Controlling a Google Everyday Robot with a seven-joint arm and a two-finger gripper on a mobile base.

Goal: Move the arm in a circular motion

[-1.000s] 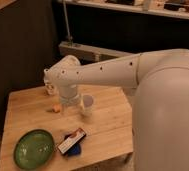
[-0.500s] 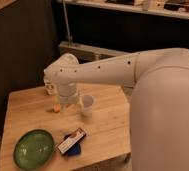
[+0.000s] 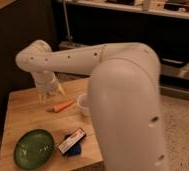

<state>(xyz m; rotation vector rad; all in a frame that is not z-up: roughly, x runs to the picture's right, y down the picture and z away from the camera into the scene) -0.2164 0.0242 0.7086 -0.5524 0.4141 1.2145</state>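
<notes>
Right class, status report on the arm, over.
Gripper well above table far side, fingers apart, empty. Arm stretched across, elbow raised. Carrot and cup on table, below gripper level.

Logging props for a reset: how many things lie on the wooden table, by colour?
Green: 1, bowl
Orange: 1, carrot-shaped piece
White: 1, cup
Dark: 1, packet
Blue: 1, thing under the packet
Total: at least 5
The gripper hangs over the table, just left of the carrot-shaped piece.
</notes>
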